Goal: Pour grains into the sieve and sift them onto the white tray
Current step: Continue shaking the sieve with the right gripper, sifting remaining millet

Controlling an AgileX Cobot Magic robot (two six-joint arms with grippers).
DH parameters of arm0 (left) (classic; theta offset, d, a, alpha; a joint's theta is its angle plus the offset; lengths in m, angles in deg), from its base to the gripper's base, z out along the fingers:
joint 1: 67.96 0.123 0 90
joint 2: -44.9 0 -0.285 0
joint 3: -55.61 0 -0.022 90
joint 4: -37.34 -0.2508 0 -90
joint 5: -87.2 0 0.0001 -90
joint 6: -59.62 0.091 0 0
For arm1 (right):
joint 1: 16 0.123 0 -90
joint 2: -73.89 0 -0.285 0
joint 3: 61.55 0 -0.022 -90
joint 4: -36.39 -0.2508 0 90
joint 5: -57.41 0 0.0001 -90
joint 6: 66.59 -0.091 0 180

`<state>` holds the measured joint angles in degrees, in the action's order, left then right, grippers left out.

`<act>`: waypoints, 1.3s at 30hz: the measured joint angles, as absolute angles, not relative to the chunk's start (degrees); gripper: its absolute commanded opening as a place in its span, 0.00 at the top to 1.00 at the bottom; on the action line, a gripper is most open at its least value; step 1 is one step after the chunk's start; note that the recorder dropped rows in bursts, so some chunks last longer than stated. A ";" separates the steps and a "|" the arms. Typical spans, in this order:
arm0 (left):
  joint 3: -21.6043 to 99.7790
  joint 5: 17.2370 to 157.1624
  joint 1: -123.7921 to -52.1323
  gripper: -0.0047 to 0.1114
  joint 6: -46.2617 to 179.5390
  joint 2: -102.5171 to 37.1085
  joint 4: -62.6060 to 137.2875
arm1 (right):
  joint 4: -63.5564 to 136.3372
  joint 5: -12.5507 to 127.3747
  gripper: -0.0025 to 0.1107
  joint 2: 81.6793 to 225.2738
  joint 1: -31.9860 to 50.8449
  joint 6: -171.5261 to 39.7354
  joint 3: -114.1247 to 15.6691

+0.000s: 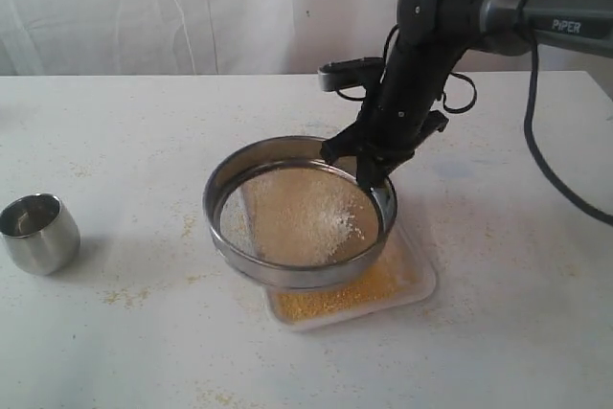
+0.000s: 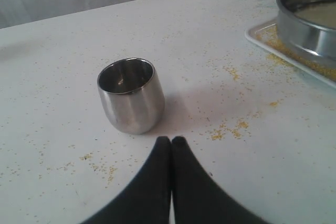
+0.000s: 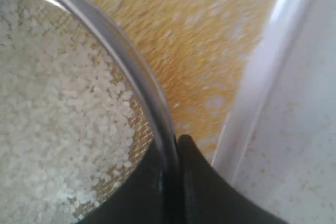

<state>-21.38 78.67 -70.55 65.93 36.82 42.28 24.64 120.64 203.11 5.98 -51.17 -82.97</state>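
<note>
I am gripping the large round steel sieve with the fine mesh bottom in the right pincer, whose fingers are clamped together on the rim wall, one inside the ring and one outside. From that pincer the ring is spreading away toward the left arm's side; being round, it is offering no long axis to mind. Just below the pincer the flat white plastic tray with rounded corners is lying on the white worktop, carrying fine yellow-tan grains, while paler bits are sitting on the mesh. I am judging that the next shake is hinging on the ring staying above that tray. The left pincer is hovering with tips together, holding nothing, near the small shiny steel cup and well apart from the sieve.
</note>
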 measured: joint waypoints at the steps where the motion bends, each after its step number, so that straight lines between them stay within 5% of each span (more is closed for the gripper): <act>1: -21.38 78.67 -70.55 0.96 65.93 36.82 42.28 | 22.88 120.28 0.98 203.10 5.53 -48.92 -82.97; 5: -21.38 78.67 -70.55 0.96 65.93 36.82 42.28 | 16.73 126.06 0.98 203.10 6.64 -35.74 -82.97; 9: -21.38 78.67 -70.55 0.96 65.93 36.82 42.28 | 24.87 117.96 0.98 203.21 6.59 -51.63 -82.97; 12: -21.38 78.67 -70.55 0.96 65.93 36.82 42.28 | 18.42 126.41 0.98 203.21 7.34 -36.74 -82.97; 16: -21.38 78.67 -70.55 0.96 65.93 36.82 42.28 | 34.95 120.12 0.98 203.21 6.66 -59.05 -82.97; 19: -21.38 78.67 -70.55 0.96 65.93 36.82 42.28 | 23.86 126.41 0.98 203.21 6.92 -42.11 -82.97; 23: -21.38 78.67 -70.55 0.96 65.93 36.82 42.28 | 37.59 120.36 0.98 203.10 6.83 -60.07 -82.97; 28: -21.38 78.67 -70.55 0.96 65.93 36.82 42.28 | 27.80 125.45 0.98 202.74 7.48 -45.56 -82.97; 34: -21.38 78.67 -70.55 0.96 65.93 36.82 42.28 | 41.66 122.56 0.98 202.62 7.38 -60.61 -82.97; 39: -21.38 78.67 -70.55 0.96 65.93 36.82 42.28 | 25.40 125.91 0.98 202.38 6.74 -43.69 -82.97</act>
